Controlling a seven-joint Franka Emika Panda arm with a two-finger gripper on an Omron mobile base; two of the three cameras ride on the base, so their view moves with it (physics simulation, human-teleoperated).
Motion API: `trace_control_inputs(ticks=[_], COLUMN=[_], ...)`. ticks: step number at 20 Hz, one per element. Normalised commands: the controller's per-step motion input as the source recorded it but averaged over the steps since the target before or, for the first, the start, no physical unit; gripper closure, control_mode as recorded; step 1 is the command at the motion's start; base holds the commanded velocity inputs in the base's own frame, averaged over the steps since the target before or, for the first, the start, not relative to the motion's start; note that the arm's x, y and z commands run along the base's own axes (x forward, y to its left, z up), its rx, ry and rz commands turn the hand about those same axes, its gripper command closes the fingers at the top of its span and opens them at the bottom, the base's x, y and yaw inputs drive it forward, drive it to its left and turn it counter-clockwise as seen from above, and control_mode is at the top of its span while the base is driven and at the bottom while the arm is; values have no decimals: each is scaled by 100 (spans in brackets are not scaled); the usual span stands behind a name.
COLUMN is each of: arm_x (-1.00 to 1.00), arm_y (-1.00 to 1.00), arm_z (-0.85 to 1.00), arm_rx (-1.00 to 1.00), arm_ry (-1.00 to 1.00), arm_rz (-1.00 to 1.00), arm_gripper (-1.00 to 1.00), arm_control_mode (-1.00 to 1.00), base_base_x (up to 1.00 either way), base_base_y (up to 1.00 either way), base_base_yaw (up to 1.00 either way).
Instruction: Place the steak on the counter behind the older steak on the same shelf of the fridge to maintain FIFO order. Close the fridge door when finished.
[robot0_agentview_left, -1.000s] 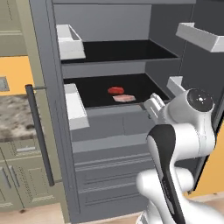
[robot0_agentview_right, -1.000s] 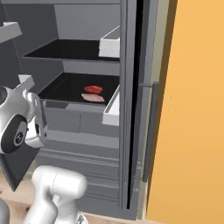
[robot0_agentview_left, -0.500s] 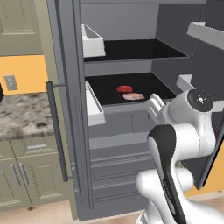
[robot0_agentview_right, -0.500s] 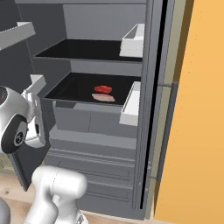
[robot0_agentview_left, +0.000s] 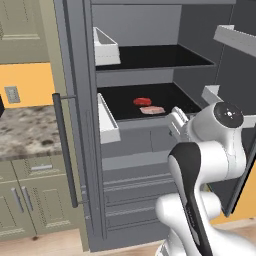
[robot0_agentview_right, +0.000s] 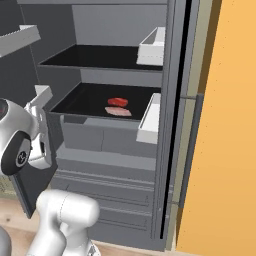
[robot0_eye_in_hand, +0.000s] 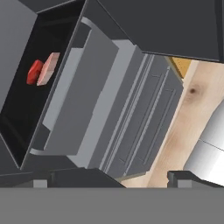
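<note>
The steak, a bright red chunk, lies on the black shelf of the open fridge. Just in front of it rests the older steak, pale pink and flat. Both appear again in the right base view, the steak behind the older steak, and in the hand view, the steak beside the older steak. My gripper hangs outside the fridge, right of the shelf's front edge. In the hand view my gripper is open and holds nothing. The counter lies to the left.
One fridge door stands open on the left with a long bar handle and white bins. The other door stands open on the right. Grey drawers sit below the shelf. Beige cabinets are under the counter.
The whole picture has shifted: the camera has moved with the base, so the fridge sits further right in the left base view. Both steaks lie as before. My gripper stays open.
</note>
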Motion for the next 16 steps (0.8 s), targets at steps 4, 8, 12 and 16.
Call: trace_control_inputs(ticks=[4,8,12,16], arm_x=[0,0,-51,-83], arm_y=[0,-51,-100,-100], arm_z=[-4,-17,-21,-25], arm_rx=[0,9,23,31], arm_ry=[0,-7,-26,-22], arm_rz=[0,0,0,-4], arm_gripper=[-100,-100,-100,-100], arm_control_mode=[-100,-100,-100,-100], base_base_x=[0,0,0,0], base_base_y=[0,0,0,0], base_base_yaw=[0,0,0,0])
